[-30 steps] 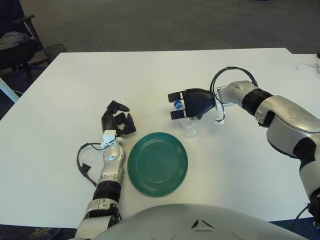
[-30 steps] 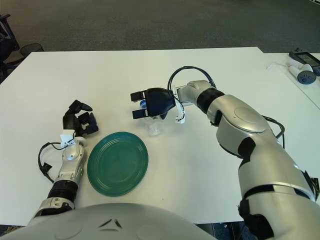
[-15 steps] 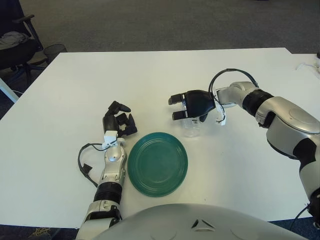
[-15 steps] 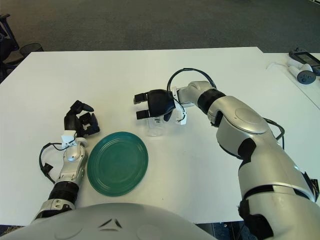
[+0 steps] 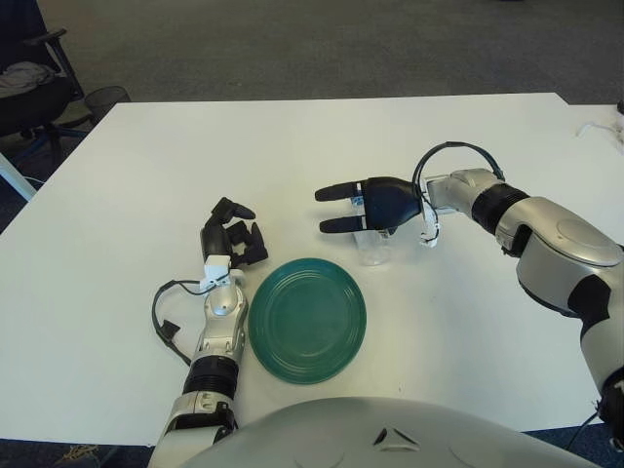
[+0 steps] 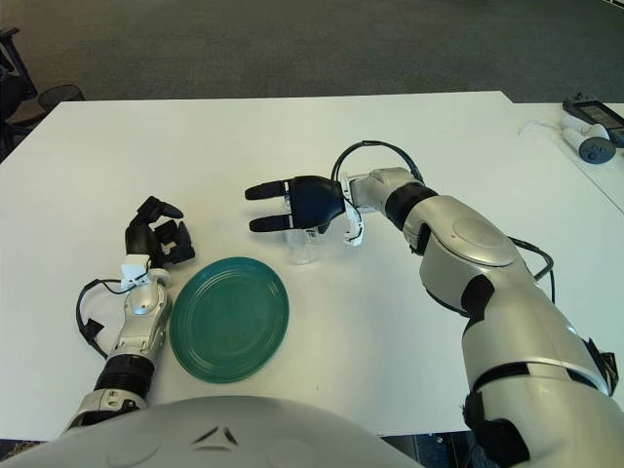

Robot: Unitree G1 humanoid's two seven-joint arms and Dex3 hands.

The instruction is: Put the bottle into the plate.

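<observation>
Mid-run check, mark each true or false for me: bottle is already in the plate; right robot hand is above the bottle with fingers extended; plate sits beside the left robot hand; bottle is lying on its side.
1. The bottle is already in the plate. False: it stands on the table, just beyond the plate's far right rim.
2. The right robot hand is above the bottle with fingers extended. True.
3. The plate sits beside the left robot hand. True.
4. The bottle is lying on its side. False: it appears upright.
</observation>
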